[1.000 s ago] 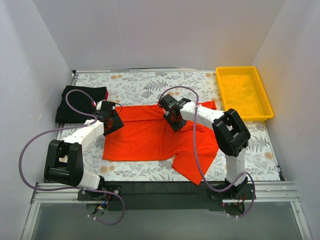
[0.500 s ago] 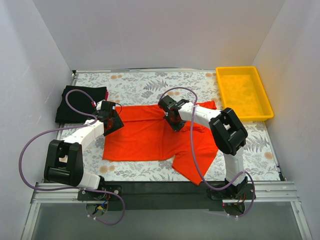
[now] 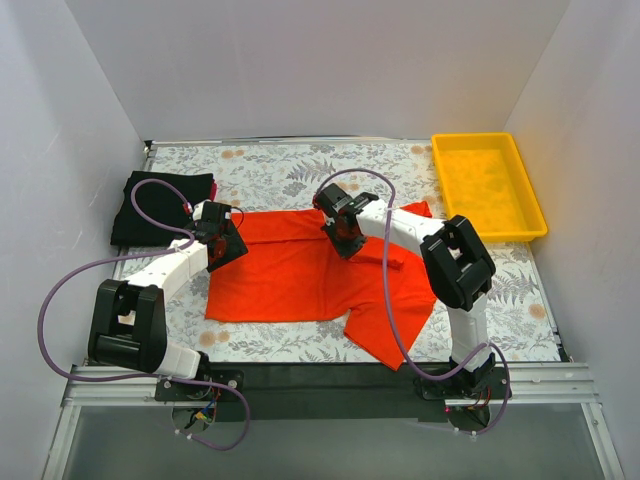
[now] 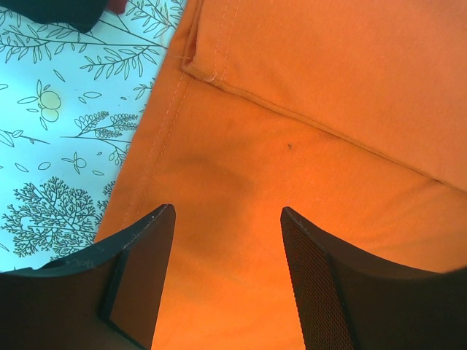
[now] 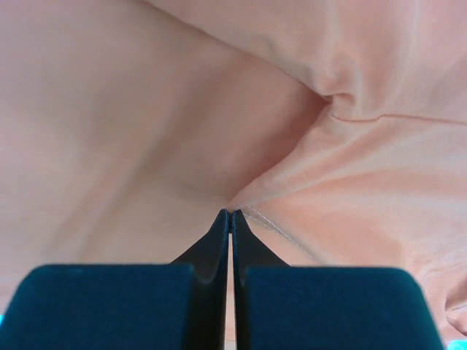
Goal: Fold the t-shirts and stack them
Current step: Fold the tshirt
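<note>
A bright orange-red t-shirt [image 3: 290, 275] lies spread across the middle of the table, with one sleeve trailing toward the near right. My right gripper [image 3: 341, 238] [image 5: 230, 213] is down on the shirt's upper middle. Its jaws are shut on a pinch of cloth, and the orange-red t-shirt [image 5: 146, 109] puckers into folds at the tips beside a seam. My left gripper [image 3: 228, 246] [image 4: 228, 211] hangs open just above the shirt's left edge, with flat orange-red t-shirt [image 4: 328, 87] showing between the fingers. A folded black t-shirt [image 3: 160, 205] rests at the far left, a strip of dark red [image 3: 212, 190] at its right side.
A yellow plastic tray [image 3: 487, 140] stands at the far right corner. The table has a leaf-patterned cover [image 3: 290, 170], and white walls close in the left, back and right. Purple cables loop over both arms.
My right gripper has shut on the cloth and shifted slightly left and toward the back. The left arm has not moved.
</note>
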